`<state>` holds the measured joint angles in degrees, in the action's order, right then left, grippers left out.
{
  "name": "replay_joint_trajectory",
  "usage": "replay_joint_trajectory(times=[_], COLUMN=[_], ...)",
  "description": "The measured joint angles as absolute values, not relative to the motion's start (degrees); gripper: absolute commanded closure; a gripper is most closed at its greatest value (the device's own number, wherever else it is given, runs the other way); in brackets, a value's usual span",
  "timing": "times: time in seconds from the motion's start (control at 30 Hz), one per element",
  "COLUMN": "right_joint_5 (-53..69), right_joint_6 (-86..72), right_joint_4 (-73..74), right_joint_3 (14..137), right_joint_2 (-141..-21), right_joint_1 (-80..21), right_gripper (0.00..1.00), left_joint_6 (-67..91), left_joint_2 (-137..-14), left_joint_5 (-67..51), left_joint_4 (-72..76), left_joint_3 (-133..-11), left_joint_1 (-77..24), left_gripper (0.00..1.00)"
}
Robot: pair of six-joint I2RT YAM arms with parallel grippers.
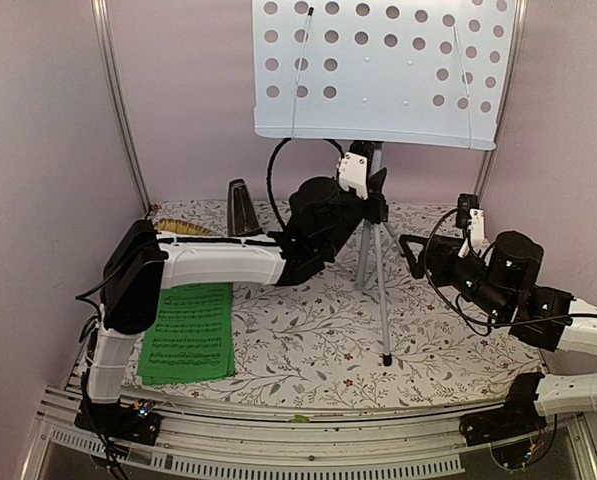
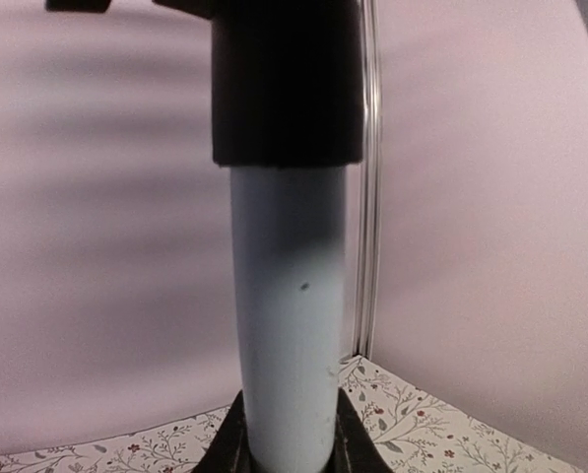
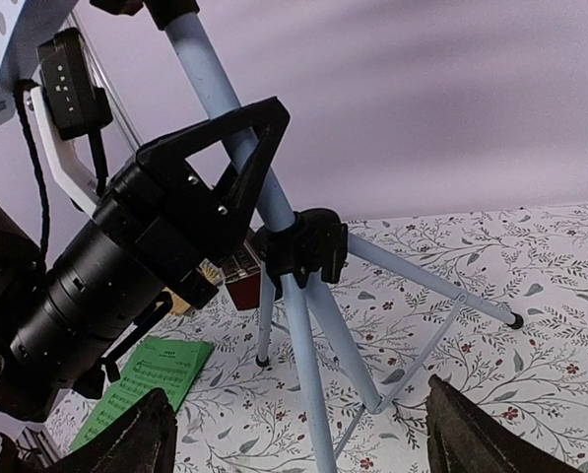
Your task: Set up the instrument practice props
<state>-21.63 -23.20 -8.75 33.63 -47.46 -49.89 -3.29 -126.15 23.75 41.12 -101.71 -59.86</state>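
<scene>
1. The music stand [image 1: 378, 70] is upright at the back middle of the table, its perforated pale blue desk high above both arms.
2. Its pale blue tripod legs [image 1: 383, 290] are splayed on the floral cloth [image 1: 308, 330].
3. The left gripper [image 1: 373, 205] is clamped on the stand's pole [image 2: 284, 325]. In the left wrist view the pale tube fills the gap between the 2 fingers, just below a black collar.
4. The right gripper [image 3: 294, 414] is held well up, just right of the tripod. Its 2 fingers are spread wide with nothing between them, pointing at the legs.
5. The green booklet [image 1: 188, 335] lies flat at the front left of the cloth, notes up, beside the left arm's base.
6. The metronome [image 1: 243, 210] stands at the back left, left of the stand and behind the left forearm.
7. A tan sliver [image 1: 183, 228] shows near the metronome, possibly a woven mat, but the arm hides most of it.
</scene>
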Motion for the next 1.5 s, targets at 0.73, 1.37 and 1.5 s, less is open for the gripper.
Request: replay_joint_trajectory(times=[0.73, 1.37, 1.5], right_joint_5=[-16.21, -15.97, -15.99], right_joint_6=[-24.95, -23.44, -22.50], right_joint_4=[-4.69, -4.29, -4.32], right_joint_3=[32.29, 32.27, 32.29], right_joint_2=[-51.59, -49.98, -50.04], right_joint_1=[-49.80, -49.80, -49.80], right_gripper=[0.06, 0.01, 0.01], left_joint_6=[-5.98, 2.24, 6.96], left_joint_2=[-120.03, -103.24, -97.65], left_joint_5=[37.36, 32.34, 31.81], left_joint_4=[44.38, 37.21, 35.79], left_joint_3=[-92.60, -75.88, -69.47], left_joint_1=[-63.99, -65.98, -65.98], left_gripper=[0.71, 0.16, 0.16])
